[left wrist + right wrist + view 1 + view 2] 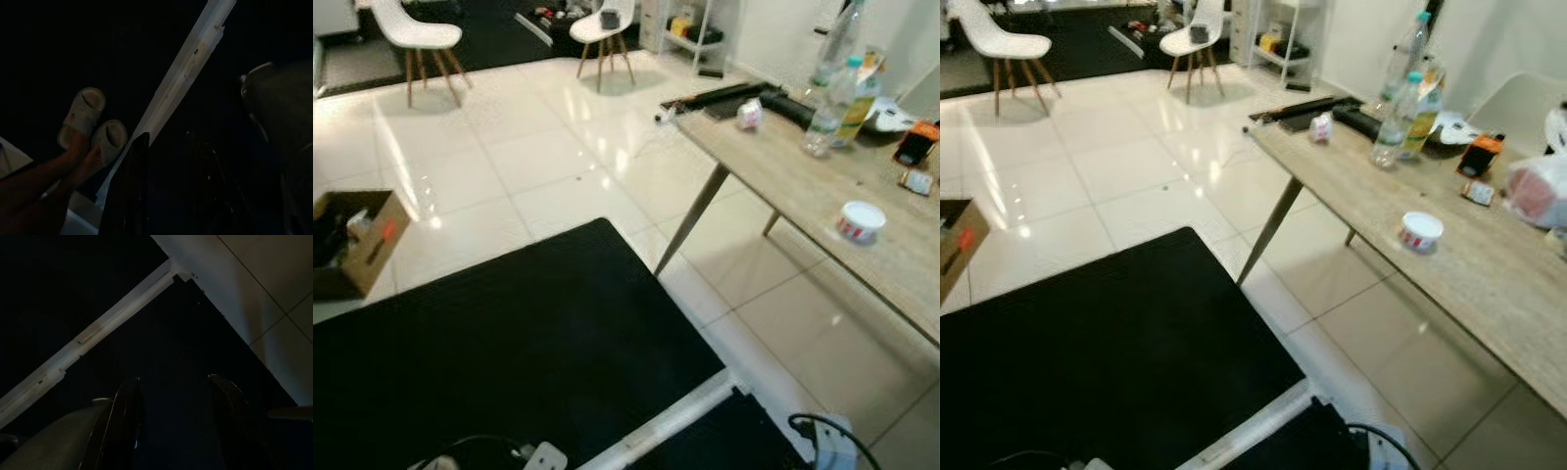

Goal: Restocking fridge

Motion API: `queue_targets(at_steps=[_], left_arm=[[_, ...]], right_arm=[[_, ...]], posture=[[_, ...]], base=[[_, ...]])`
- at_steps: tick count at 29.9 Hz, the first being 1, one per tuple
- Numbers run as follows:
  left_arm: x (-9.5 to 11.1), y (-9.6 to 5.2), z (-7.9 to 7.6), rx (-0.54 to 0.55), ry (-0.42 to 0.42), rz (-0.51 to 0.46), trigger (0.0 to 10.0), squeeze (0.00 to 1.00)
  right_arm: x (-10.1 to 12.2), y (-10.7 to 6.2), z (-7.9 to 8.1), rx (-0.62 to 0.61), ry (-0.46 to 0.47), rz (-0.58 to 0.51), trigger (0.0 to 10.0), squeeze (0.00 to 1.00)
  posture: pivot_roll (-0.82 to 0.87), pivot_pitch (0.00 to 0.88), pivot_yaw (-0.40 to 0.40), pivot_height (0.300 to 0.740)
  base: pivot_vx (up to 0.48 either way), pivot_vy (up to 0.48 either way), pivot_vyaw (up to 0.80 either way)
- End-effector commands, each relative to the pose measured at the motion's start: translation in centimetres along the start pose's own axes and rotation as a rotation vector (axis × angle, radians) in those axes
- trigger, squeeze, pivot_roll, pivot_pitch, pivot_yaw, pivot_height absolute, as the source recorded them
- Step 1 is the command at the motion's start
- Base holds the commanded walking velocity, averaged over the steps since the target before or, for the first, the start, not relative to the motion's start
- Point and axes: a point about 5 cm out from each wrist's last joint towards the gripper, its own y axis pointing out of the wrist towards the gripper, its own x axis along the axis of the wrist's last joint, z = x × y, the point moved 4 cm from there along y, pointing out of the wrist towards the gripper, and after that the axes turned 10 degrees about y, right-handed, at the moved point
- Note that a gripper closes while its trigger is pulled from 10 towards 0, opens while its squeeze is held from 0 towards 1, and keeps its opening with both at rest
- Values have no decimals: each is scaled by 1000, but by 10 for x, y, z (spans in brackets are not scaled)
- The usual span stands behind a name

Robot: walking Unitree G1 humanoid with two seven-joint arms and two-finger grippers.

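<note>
Two clear plastic bottles [1398,116] stand on the long pale wooden table [1489,284], near a small white tub [1420,231]. Left gripper [168,186] and right gripper [178,421] hang over black matting [509,352], fingers apart, holding nothing.

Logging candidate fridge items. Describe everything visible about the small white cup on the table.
The small white cup is a short, round tub, white with a red pattern around its side and a white top; whether that is a lid cannot be told. It looks like plastic or card. It stands upright and alone on the light wood table, near the edge facing the floor, apart from the clear bottles farther back. Nothing touches it but the tabletop.
</note>
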Motion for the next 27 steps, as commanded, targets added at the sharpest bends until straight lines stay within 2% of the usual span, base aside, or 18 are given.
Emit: queue_targets(at_steps=[1, 16, 27], left_arm=[[2, 0, -8, -24, 14, -8, 10000, 322], [3, 0, -8, -25, 16, -8, 10000, 318], [3, 0, -8, -25, 18, -8, 10000, 318]], right_arm=[[4, 0, 0, -3, 5, -11, 10000, 0], [4, 0, -1, -2, 6, -12, 10000, 0], [5, 0, -1, -5, 15, -13, 10000, 0]], posture=[[1, 0, -43, 740], [2, 0, -43, 740], [2, 0, -44, 740]], base=[[439, 0, 0], [439, 0, 0], [437, 0, -614]])
